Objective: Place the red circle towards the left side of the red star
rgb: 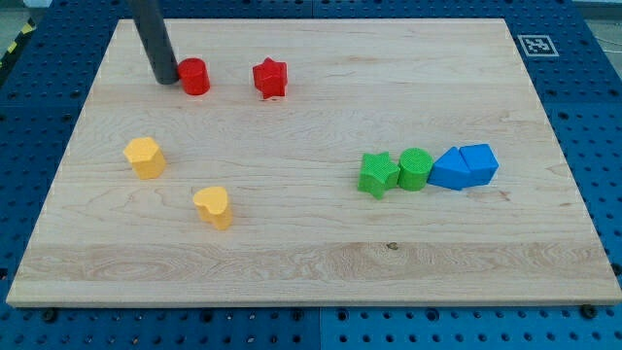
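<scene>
The red circle (195, 76) sits near the view's top left on the wooden board. The red star (270, 78) lies to its right, with a gap of about one block width between them. My tip (166, 80) is at the red circle's left side, touching or almost touching it. The dark rod rises from there up and to the left out of the view.
A yellow hexagon-like block (145, 157) and a yellow heart (213, 206) lie at the left. A green star (377, 174), a green circle (415, 168) and two blue blocks (464, 166) form a row at the right. The board's top edge (311, 19) is near.
</scene>
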Robot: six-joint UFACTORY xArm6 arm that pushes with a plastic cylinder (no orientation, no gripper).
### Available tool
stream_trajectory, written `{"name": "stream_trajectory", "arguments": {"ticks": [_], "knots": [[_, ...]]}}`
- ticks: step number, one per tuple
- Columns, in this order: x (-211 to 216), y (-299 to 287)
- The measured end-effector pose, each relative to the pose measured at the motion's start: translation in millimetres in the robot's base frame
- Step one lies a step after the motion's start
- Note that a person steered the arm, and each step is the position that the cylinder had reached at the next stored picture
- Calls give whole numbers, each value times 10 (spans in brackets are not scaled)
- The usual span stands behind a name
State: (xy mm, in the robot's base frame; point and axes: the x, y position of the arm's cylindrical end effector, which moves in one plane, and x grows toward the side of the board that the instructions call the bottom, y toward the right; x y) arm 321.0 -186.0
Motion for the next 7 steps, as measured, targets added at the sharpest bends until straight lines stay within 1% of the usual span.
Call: {"name": "stream_trajectory", "arguments": {"ticks": [1,3,7], "knots": [[0,167],[0,274],[0,369]]}}
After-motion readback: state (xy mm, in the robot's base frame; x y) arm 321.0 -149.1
